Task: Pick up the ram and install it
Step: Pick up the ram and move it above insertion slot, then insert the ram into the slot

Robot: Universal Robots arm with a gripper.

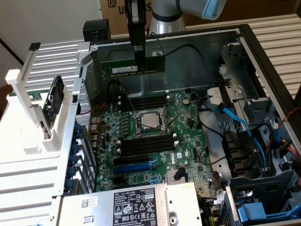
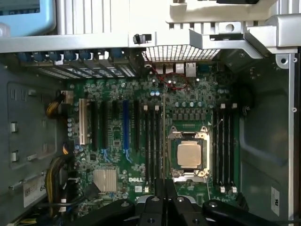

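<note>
The ram (image 1: 123, 68), a long dark-green stick with a white label strip, hangs level in the air above the far side of the open computer case. My gripper (image 1: 139, 58) is shut on it near its middle, with the black fingers (image 1: 139, 42) coming straight down onto it. Below it lies the green motherboard (image 1: 188, 141) with two banks of long black memory slots (image 1: 143, 101) (image 1: 146, 142) on either side of the processor (image 1: 149, 120). In the wrist view my gripper (image 2: 164, 195) looks down on the processor (image 2: 189, 154) and the slot banks (image 2: 150, 141) (image 2: 225, 141).
A blue expansion slot (image 1: 134, 167) lies beside the nearer slot bank. Blue and black cables (image 1: 235, 122) and drive bays fill the exterior view's right. A labelled power supply (image 1: 127, 205) sits at the front. White card brackets (image 1: 42, 117) stand at the exterior view's left.
</note>
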